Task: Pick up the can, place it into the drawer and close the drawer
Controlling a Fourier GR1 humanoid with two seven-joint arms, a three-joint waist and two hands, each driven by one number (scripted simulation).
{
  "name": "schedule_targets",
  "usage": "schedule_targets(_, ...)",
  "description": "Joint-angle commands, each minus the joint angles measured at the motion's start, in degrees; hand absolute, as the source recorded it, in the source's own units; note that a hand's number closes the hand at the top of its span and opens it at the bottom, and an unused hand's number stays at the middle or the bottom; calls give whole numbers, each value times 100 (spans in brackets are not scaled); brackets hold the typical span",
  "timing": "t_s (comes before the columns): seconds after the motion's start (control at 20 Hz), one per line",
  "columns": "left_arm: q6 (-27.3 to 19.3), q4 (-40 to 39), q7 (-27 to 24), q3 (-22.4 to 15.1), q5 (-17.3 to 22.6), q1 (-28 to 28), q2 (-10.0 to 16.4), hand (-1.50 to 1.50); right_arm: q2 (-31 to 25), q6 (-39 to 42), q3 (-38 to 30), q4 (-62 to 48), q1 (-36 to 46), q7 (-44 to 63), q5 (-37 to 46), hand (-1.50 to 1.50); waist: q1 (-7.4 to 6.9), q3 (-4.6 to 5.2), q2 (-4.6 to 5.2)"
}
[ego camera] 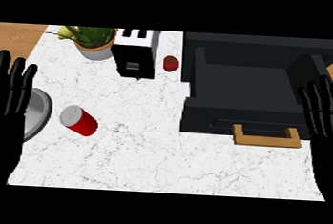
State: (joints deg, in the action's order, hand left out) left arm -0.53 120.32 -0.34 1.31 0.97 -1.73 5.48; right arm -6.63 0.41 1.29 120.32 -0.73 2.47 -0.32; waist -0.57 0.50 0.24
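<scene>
We note the can (78, 120) at lower left of the frame, on the white marble counter (159, 161). It is red, with its silver end toward upper left and its body running to lower right. We cannot tell whether it stands or lies. Nothing is touching it.

Just to the can's left, a round grey dish (37, 113) shows at the frame's left edge, partly hidden by the left hand (8, 93). That hand is at the left edge with fingers straight, spread and pointing up the frame. It grasps nothing and is near the can but apart from it.

Well to the right of the can, the black drawer (245, 84) is pulled out, its dark inside open to view. Its wooden handle (267, 137) faces the lower edge of the frame.

The right hand (328, 115) is at the right edge, beside the drawer's right wall. Its fingers are straight and pointing up, released, and it holds nothing.

Along the top of the frame, left of the drawer, we log:
- a small red round object (171, 63)
- a black-and-white toaster (135, 52)
- a potted plant (94, 42) at upper left
</scene>
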Motion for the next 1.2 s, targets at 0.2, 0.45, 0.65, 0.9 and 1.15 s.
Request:
schedule_targets(0.2,-983,473,133,295,-912,839,-402,-150,190,-276,-89,-182,495,67,107,-150,-55,-50,-28)
schedule_targets(0.45,-2166,225,1624,655,-914,1303,-540,-150,159,-438,-456,-184,-355,914,-105,-150,36,-57,-32)
schedule_targets(0.65,-2832,493,2202,-80,-1413,1300,-545,-150,289,-596,-314,-247,-246,967,128,-150,51,-52,-29)
schedule_targets(0.9,-2567,871,2861,192,-1597,983,-497,-150,128,-286,-635,-245,-459,835,-136,-150,62,-51,-28)
schedule_targets(1.15,-2621,765,2709,62,-1591,1069,-546,-150,241,-174,-606,-1,-785,727,-164,-150,65,-50,-30)
